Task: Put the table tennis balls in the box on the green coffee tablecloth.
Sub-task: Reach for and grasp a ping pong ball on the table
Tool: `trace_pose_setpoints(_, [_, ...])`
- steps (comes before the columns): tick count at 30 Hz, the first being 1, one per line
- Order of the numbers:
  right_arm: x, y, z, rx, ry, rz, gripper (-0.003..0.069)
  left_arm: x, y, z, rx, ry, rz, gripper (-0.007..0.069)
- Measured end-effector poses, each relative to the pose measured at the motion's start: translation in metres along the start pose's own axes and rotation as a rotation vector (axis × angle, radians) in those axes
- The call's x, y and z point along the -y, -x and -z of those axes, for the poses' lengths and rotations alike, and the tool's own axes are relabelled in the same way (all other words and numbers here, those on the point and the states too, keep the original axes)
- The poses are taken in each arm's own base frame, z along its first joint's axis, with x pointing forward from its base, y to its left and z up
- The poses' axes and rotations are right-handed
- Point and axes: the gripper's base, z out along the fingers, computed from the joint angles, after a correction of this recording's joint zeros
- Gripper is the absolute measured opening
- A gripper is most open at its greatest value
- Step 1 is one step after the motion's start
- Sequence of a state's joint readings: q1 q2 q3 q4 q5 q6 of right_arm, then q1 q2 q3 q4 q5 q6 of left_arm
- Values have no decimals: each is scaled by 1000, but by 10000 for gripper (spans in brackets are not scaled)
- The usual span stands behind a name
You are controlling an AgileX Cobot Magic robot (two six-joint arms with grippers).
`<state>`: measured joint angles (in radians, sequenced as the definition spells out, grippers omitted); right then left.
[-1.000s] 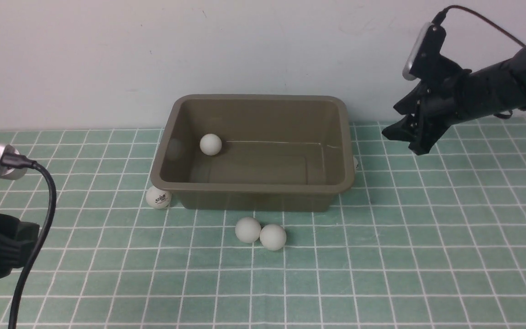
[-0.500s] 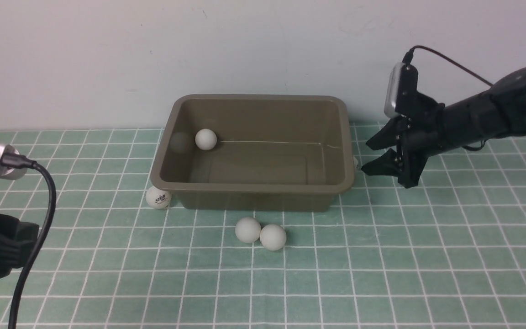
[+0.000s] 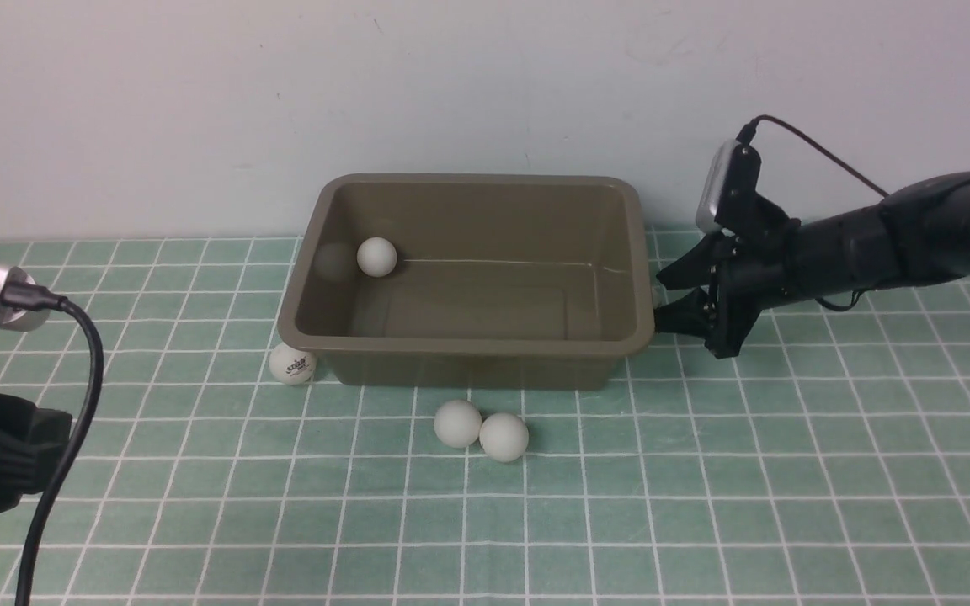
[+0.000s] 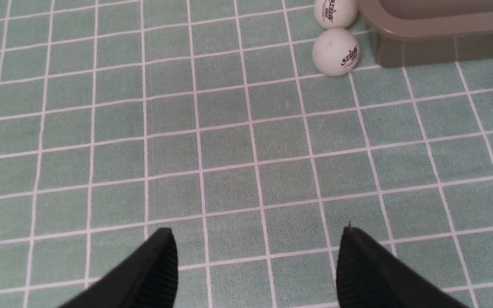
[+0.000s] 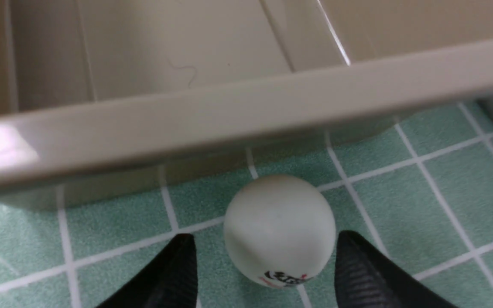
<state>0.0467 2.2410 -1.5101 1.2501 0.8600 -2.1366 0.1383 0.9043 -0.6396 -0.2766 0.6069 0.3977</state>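
On the green coffee tablecloth (image 3: 788, 471), the right tool (image 3: 662, 296), spread, brackets a table tennis ball (image 5: 278, 229) just beside the box (image 3: 468, 345); closing off-centre could squirt it under the rim. Elsewhere, the left tool (image 4: 256, 233) hangs spread, empty.

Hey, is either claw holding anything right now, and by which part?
Nothing is held. The right claw straddles a ball, jaws open; the left claw is open, empty.

Box (image 3: 468, 343) on tablecloth (image 3: 704, 505) before the wall (image 3: 199, 101): inner ball (image 3: 376, 257) at its rear left, corner ball (image 3: 292, 364) outside its front-left corner, touching pair (image 3: 457, 423) before it, side ball (image 5: 279, 229) beside its right wall.
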Motion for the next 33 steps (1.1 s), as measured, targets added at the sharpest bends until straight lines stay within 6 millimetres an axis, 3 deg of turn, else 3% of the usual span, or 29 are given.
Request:
trace_pose_setpoints(9, [0,-4,-9,33,-23,-34,402,0,-1,0,-13,-5,0,447])
trace_pose_setpoints(17, [-9,3,-33,-19,-61,-10,377,1,-2,0,-20,-8,0,447])
trace_pose_setpoints(21, [-5,3,-34,-56,-129,-23,366,1,-2,0,-20,-8,0,447])
trace_pose_setpoints(24, [7,0,-23,-92,-217,-64,366,1,-2,0,-20,-8,0,447])
trace_pose_setpoints(27, [29,-3,8,-103,-336,-125,366,1,-2,0,-20,-8,0,447])
trace_pose_setpoints(29, [39,7,38,-49,-365,-150,366,1,-2,0,-20,-8,0,447])
trace_pose_setpoints(33, [27,38,53,103,-212,-145,366,1,-2,0,-20,-8,0,447])
